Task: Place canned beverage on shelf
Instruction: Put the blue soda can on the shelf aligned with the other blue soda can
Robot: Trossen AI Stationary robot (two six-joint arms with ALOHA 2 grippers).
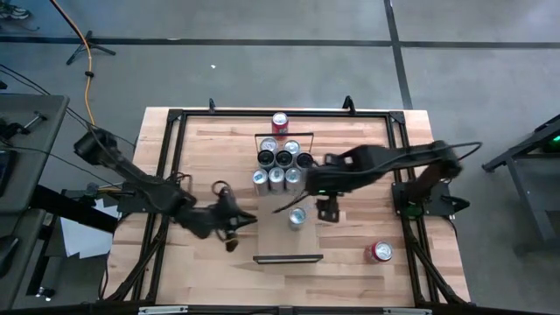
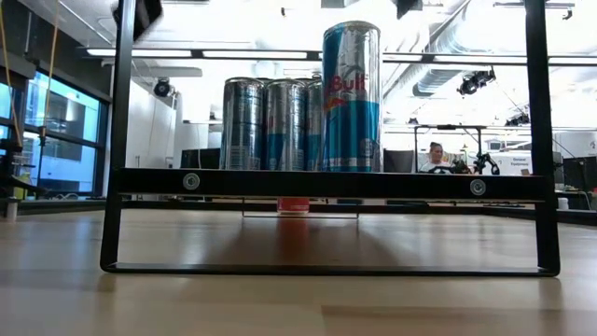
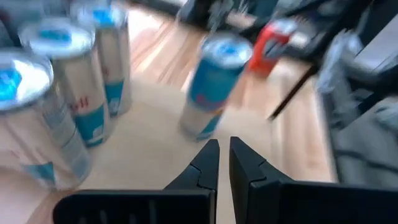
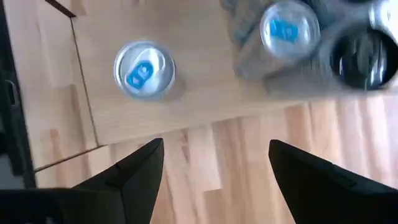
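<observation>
Left arm [image 1: 149,188]: dark, jointed links, black cables trailing along it; left gripper [image 3: 224,155]: two matte black wedge-shaped fingers on a black crossbar; right arm [image 1: 385,162]: dark segmented links, looped black cable near its base; right gripper [image 4: 214,165]: two broad black tapered fingers.

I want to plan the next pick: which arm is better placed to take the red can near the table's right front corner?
The right. The red can stands upright; the right gripper is open, the left gripper is shut.
</observation>
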